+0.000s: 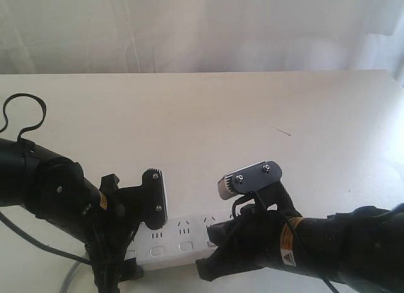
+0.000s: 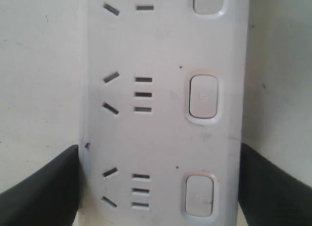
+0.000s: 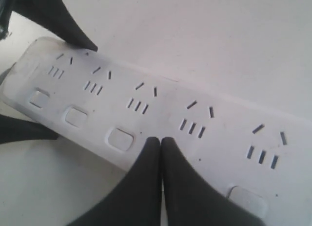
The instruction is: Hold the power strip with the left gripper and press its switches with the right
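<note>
**Exterior view: strip point(image 1: 177, 242) mostly hidden by 2 arms**

The strip lies at the bottom of the exterior view, on the pale worktop point(image 1: 221, 116). Only a short stretch shows between the left arm point(image 1: 44, 182) and the right arm point(image 1: 341, 242). There, 2 switches point(image 1: 158, 250) are plain and a 3rd is half covered. Both ends of the strip are out of sight. A grey cord point(image 1: 68, 279) runs off the bottom edge by the left arm.

The left wrist view cuts the strip off at both ends, showing 2 whole switches and 1 clipped. The right wrist view shows 5 outlet groups but only 4 switches. The spot between the 3rd switch and the last one is covered by the right claw point(image 3: 160, 141).

The right arm carries an orange-and-white warning label point(image 1: 287, 249) with a black triangle, its text too small to read. The left arm has a small yellow sticker point(image 1: 103, 202), also illegible. No brand can be made out on the strip.

The left claw point(image 2: 160, 147) straddles the strip across its width near one end. It has a black finger against each long edge and is grasping the strip.

The right claw is clenched, fingers pressed together and holding nothing. Its tips sit over the strip's face just beside the 3rd switch from the left claw's end. Whether they touch the plastic cannot be told.
</note>
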